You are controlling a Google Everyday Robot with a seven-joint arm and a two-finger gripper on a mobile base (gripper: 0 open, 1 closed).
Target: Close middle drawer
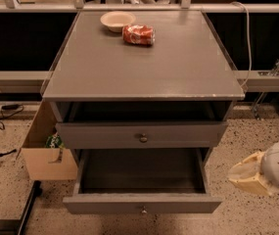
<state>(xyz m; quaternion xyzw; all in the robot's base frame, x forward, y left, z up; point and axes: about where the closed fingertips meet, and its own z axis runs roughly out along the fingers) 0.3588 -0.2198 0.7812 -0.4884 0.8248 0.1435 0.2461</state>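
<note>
Robot lab: speckled floor (261, 131), loose cables (247, 43), cardboard box (48, 164) beside grey cabinet (144, 62), gripper (240, 175) low at right.

Cabinet top (144, 67) bears bowl (117, 21) and can (138, 35); gripper (243, 176) lower-right.

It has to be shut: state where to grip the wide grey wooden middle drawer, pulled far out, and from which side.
Probably the small round metal knob centred on the flat front of the middle drawer, approached straight from the front: it alone protrudes, and pushing there drives the drawer in squarely. The gripper hangs right of the drawer, apart.
</note>
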